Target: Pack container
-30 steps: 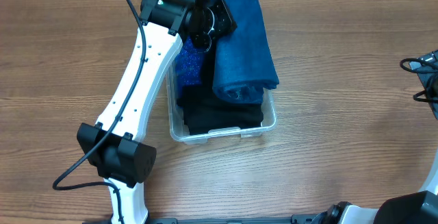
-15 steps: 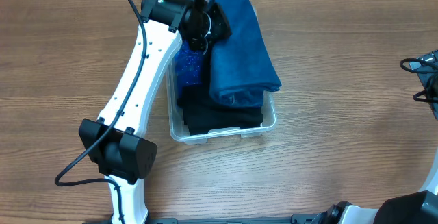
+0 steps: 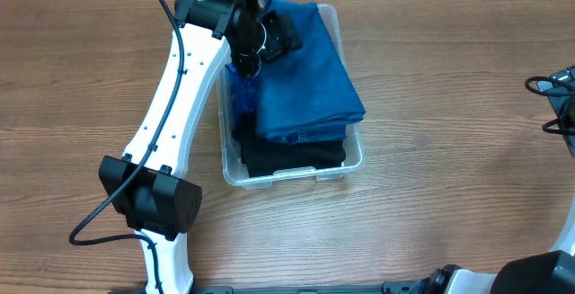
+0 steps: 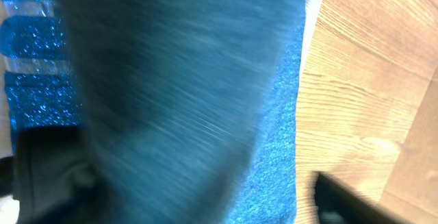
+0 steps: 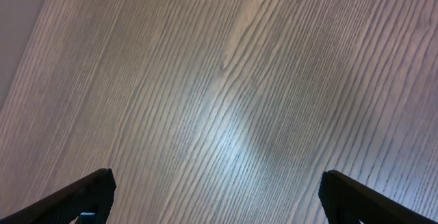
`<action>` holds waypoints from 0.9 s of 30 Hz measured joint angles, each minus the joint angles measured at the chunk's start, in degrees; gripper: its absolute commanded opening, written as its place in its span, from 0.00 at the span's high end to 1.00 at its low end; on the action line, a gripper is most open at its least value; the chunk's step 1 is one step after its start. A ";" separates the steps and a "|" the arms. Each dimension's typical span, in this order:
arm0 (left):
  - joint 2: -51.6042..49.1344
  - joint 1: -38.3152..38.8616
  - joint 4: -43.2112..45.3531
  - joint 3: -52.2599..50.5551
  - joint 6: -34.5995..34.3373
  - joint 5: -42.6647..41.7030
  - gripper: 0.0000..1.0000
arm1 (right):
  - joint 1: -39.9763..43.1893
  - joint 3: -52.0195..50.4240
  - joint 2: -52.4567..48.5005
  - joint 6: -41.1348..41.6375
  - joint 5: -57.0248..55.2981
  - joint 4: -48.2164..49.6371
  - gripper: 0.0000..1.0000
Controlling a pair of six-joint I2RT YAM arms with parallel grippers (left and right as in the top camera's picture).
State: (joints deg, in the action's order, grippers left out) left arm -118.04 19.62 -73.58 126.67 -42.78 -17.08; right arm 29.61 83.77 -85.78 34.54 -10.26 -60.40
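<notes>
The clear container [image 3: 355,164] stands at the table's middle. A folded blue cloth [image 3: 305,78] lies on top in it, over a black cloth [image 3: 292,155]. A glittery blue cloth [image 3: 243,96] is tucked along the bin's left wall. My left gripper [image 3: 274,38] hovers over the blue cloth's far end, open. In the left wrist view its dark fingers [image 4: 342,200] stand wide apart with the blurred blue cloth [image 4: 274,148] lying below. My right gripper [image 5: 219,196] is open over bare wood, nothing between its fingers.
The left arm's white link [image 3: 175,105] runs along the container's left side down to its base [image 3: 148,206]. Black cables [image 3: 552,92] lie at the right edge. Part of the right arm [image 3: 548,271] shows at the bottom right.
My left gripper has opened and let go of the blue cloth. The cloth has spread and slid left, lying flatter over the bin. The right arm has not moved.
</notes>
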 measured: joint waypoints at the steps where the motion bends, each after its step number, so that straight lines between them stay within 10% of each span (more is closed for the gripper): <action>1: 0.00 -0.04 -0.13 0.07 0.55 0.02 0.00 | 0.00 0.00 0.00 0.00 0.00 -0.04 0.00; 19: 0.00 -7.78 -0.98 0.48 4.68 4.00 0.04 | -0.02 0.00 0.00 0.00 -0.04 -0.02 0.00; 27: 0.00 -8.74 -0.59 0.57 5.53 6.45 0.62 | -0.02 0.00 0.00 -0.02 -0.02 -0.04 0.00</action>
State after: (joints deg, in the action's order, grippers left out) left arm -118.04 10.87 -74.17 127.24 -37.26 -10.63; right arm 29.58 83.77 -85.78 34.52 -10.28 -60.45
